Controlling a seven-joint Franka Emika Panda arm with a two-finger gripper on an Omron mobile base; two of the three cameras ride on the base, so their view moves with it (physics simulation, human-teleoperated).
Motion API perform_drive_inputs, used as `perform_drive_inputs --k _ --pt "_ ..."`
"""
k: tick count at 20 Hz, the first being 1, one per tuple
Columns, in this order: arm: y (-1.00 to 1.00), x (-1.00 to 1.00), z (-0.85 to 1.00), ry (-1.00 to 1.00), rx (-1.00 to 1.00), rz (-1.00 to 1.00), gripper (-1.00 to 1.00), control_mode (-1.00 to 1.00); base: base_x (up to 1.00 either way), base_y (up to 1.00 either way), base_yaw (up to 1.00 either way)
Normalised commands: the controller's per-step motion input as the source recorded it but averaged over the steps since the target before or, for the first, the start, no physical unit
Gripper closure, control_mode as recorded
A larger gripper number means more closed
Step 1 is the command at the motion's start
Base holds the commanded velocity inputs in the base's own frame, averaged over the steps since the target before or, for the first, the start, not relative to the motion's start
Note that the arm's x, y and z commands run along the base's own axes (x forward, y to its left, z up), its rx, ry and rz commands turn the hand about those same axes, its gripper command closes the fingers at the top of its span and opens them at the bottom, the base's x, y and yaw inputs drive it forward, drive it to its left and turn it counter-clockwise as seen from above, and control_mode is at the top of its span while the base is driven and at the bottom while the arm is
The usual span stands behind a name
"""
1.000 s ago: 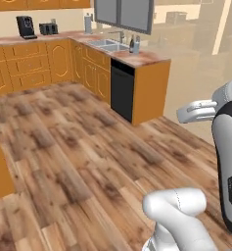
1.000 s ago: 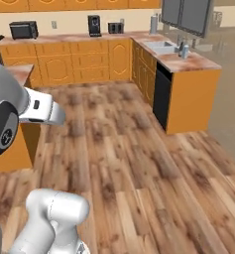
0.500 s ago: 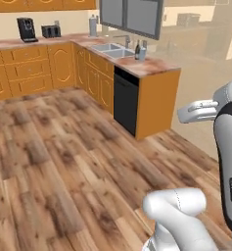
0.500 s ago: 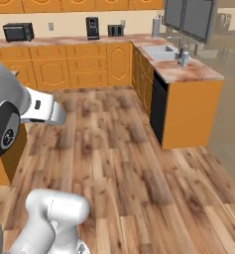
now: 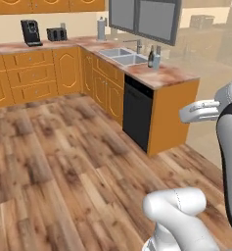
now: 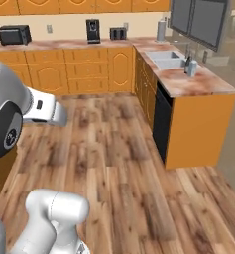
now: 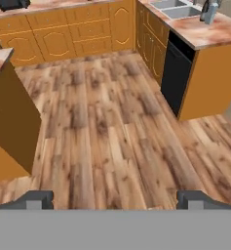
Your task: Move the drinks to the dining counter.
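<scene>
The arm stands folded above its base, the gripper (image 7: 115,200) aimed down at the wood floor (image 7: 112,127), its jaws spread wide with nothing between them. On the left an orange island corner (image 7: 9,122) juts in; the floor between it and the black dishwasher (image 5: 136,117) lies open. On the sink counter (image 6: 198,82), beside the steel sink (image 5: 122,55), stand upright a dark wine bottle (image 5: 150,57) and a pale carton (image 5: 157,61), close together.
</scene>
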Motion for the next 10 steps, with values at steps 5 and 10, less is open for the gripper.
perform_drive_inputs --k 5,10 --pt "0.00 0.00 0.00 0.00 0.00 0.00 -1.00 1.00 1.00 0.10 0.05" --pt "0.00 0.00 0.00 0.00 0.00 0.00 -1.00 1.00 1.00 0.00 0.07"
